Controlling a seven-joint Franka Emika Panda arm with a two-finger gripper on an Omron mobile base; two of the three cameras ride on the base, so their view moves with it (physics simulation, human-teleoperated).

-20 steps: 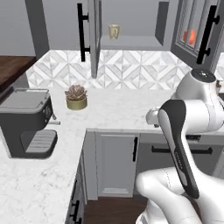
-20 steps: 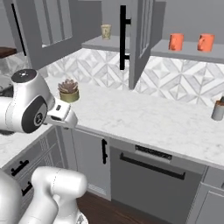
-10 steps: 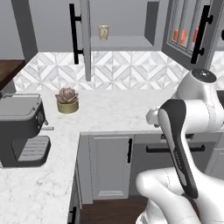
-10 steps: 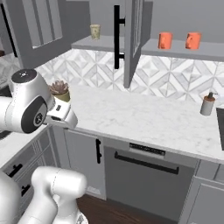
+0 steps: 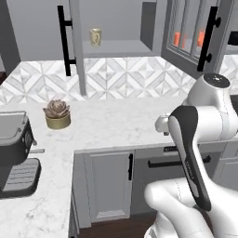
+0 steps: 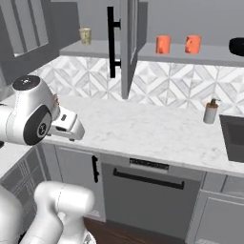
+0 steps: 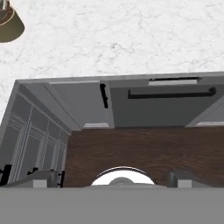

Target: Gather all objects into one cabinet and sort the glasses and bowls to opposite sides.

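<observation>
The mug (image 6: 85, 35) is seen on the shelf (image 6: 102, 48) of the left cabinet, near its left end, while the two cups (image 6: 163, 44) and the bowl (image 6: 237, 46) are kept on the right shelf, the bowl at its far right edge. The hand (image 7: 116, 178) is pointed down at the floor in front of the table (image 6: 143, 128), and its fingers are spread. The cups are judged light, stiff and a little slippery, so each is best pinched across its wall near the rim.

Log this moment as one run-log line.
cream mottled mug: alone on left cabinet shelf | two small orange cups: right shelf | wide black bowl: right of cups | gripper: nothing held
</observation>
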